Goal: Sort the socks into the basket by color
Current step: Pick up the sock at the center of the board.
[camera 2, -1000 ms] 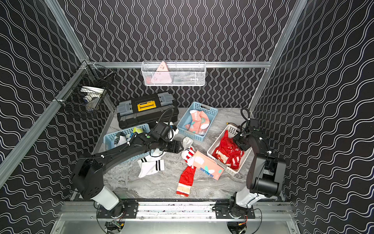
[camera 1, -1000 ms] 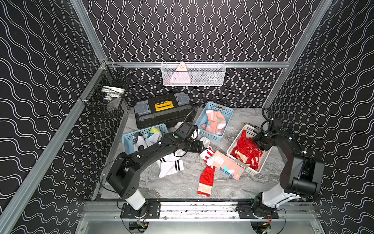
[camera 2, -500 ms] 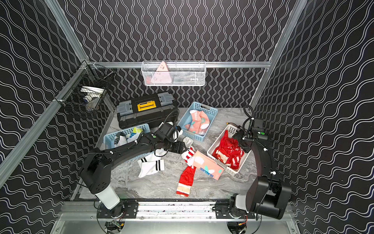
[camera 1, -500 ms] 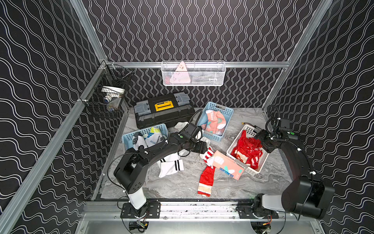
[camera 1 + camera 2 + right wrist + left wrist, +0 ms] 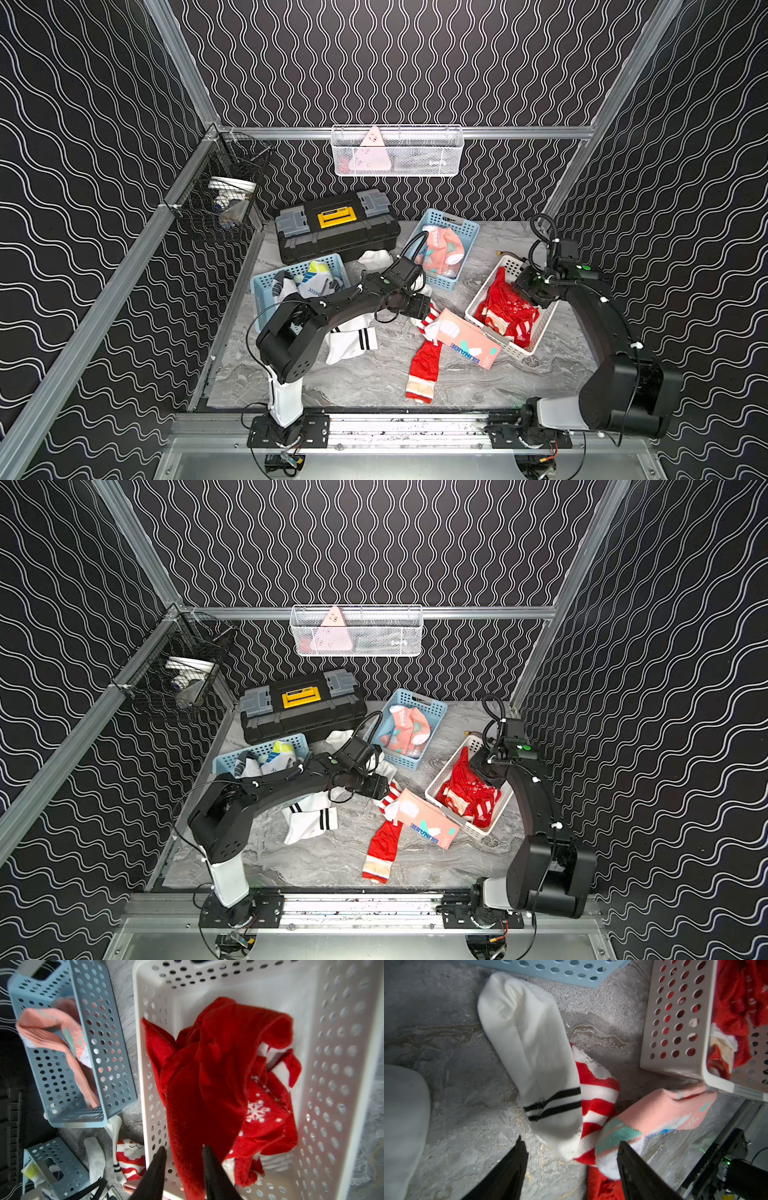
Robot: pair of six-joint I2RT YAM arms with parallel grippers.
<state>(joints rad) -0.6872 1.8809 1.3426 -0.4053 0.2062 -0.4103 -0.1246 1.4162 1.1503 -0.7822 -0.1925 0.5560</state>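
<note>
1. The left pincer [image 5: 571, 1140] is hovering wide open and empty over the middle of the bench [image 5: 374, 386]. Its jaws are straddling three overlapping cuffs: a white sock with black stripes [image 5: 533, 1053], a red-and-white striped sock [image 5: 598, 1093] and a salmon-pink sock [image 5: 664, 1109].
2. Closing here is risking a mixed grab. The white sock is lying on the striped one and the pink one is touching it, so two colours could be going into one basket.
3. The right pincer [image 5: 184, 1148] is hanging over the white basket [image 5: 342, 1064] near the bench's right edge. Its jaws are standing narrow with a red sock [image 5: 207, 1084] showing between them, and whether they are pinching it cannot be told.
4. If fabric is snagging there, lifting away would likely be dragging that sock back over the rim.
5. The pink sock is reaching the white basket's corner, so tugging it may be shifting the basket.
6. One blue basket [image 5: 455, 218] at the back edge is holding pink socks, and another blue basket [image 5: 259, 291] by the left edge is holding white ones. A bundle dropped carelessly would be spoiling either.
</note>
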